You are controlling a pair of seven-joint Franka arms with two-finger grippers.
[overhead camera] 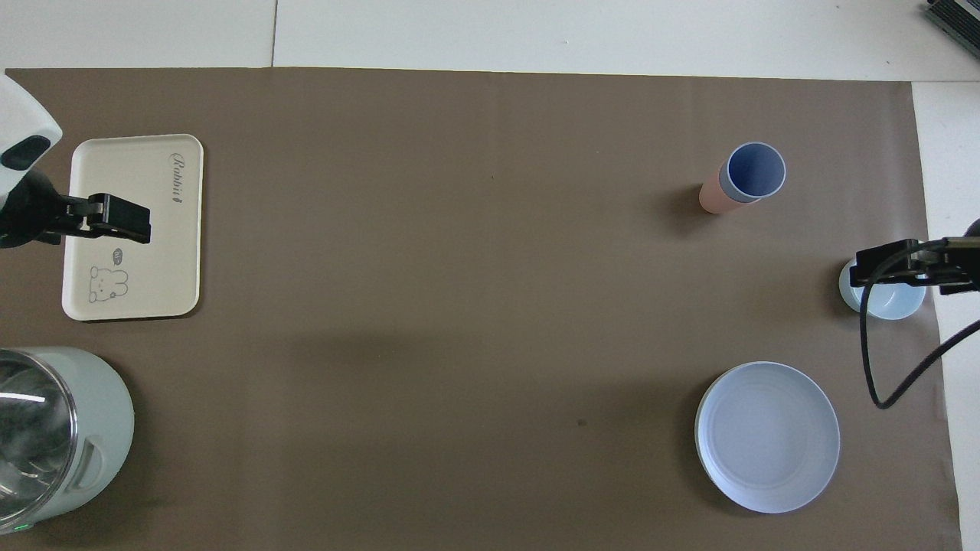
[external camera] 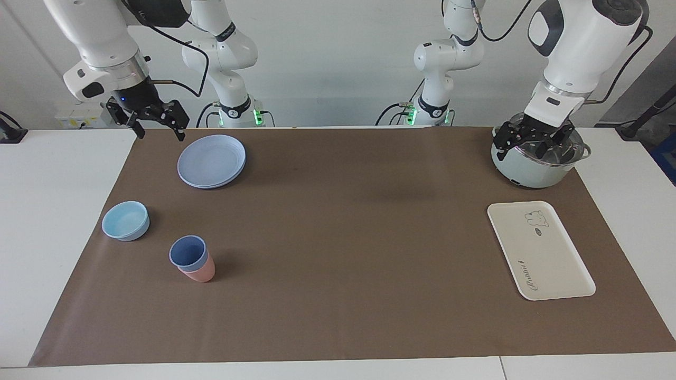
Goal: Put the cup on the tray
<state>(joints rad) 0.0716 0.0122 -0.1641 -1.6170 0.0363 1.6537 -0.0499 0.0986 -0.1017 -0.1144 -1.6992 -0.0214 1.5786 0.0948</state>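
The periwinkle-blue cup (external camera: 187,252) (overhead camera: 756,170) stands upright, nested inside a pink cup (external camera: 199,272) (overhead camera: 714,196), toward the right arm's end of the table. The cream tray (external camera: 549,264) (overhead camera: 164,260), with its bear drawing and script lettering, lies flat and bare toward the left arm's end. My right gripper (external camera: 160,128) hangs open and holds nothing, up in the air beside the blue plates. My left gripper (external camera: 531,146) is also open with nothing in it, raised near the tray.
A stack of round blue plates (external camera: 211,161) (overhead camera: 767,436) sits near the robots at the right arm's end. A light-blue bowl (external camera: 125,220) (overhead camera: 880,304) lies beside the cups. A pale green pot (external camera: 538,171) (overhead camera: 84,428) stands between the tray and the robots. A brown mat (external camera: 338,237) covers the table.
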